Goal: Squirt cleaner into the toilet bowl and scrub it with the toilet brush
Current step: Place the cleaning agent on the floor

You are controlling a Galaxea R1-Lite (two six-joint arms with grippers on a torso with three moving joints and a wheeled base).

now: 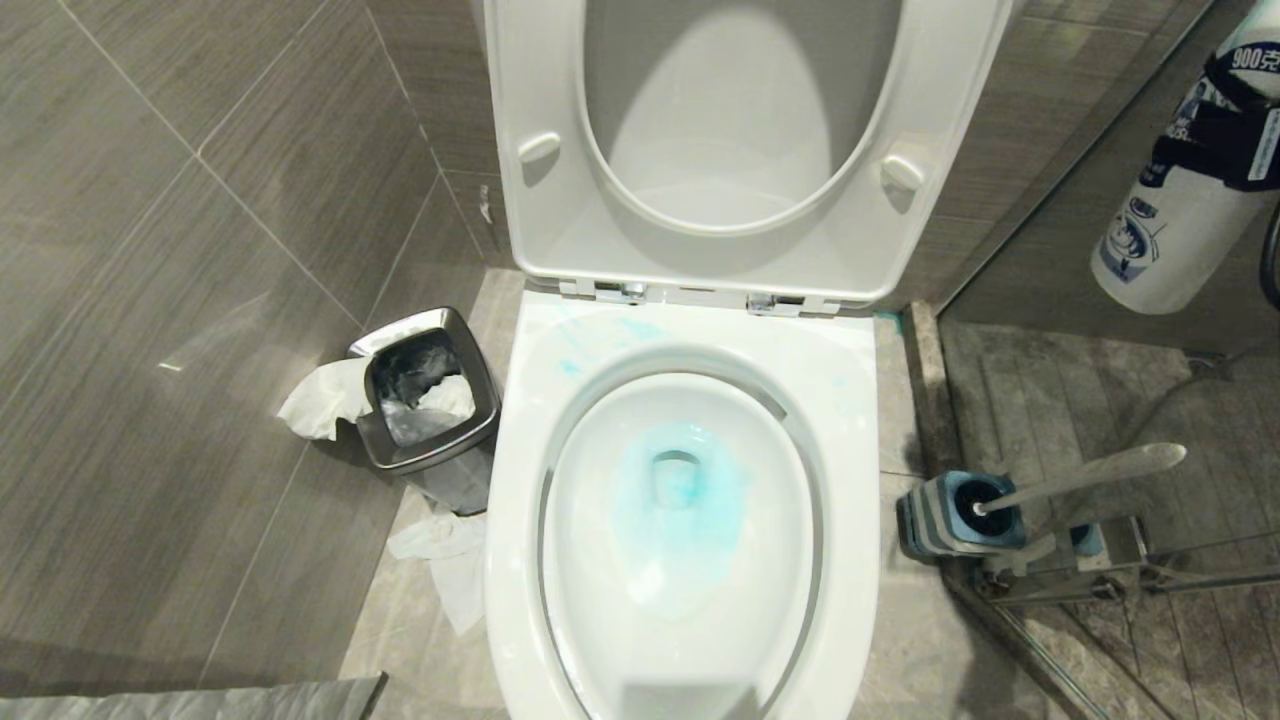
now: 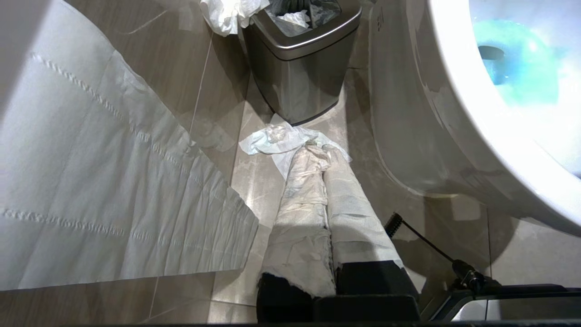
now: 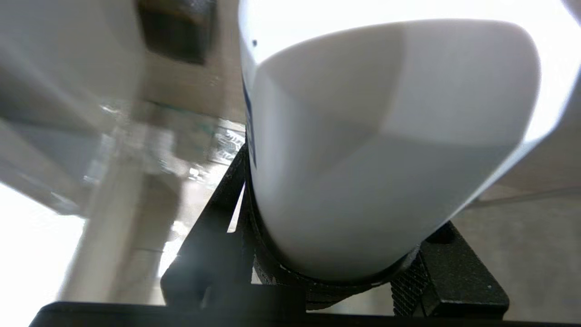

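Cleaner bottle [image 3: 386, 150] sits clamped in the right gripper [image 3: 336, 272], beside toilet bowl [image 1: 860, 450].

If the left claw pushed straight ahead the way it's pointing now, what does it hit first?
Probably the crumpled tissue on the floor, right at the tips of the shut, paper-wrapped left claw. Beyond it stands the steel bin. Depth is unclear, so the floor tile itself may come first.

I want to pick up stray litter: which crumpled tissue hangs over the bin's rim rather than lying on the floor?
The tissue draped over the bin at its wall-side rim; the other lies on the floor beside the toilet bowl.
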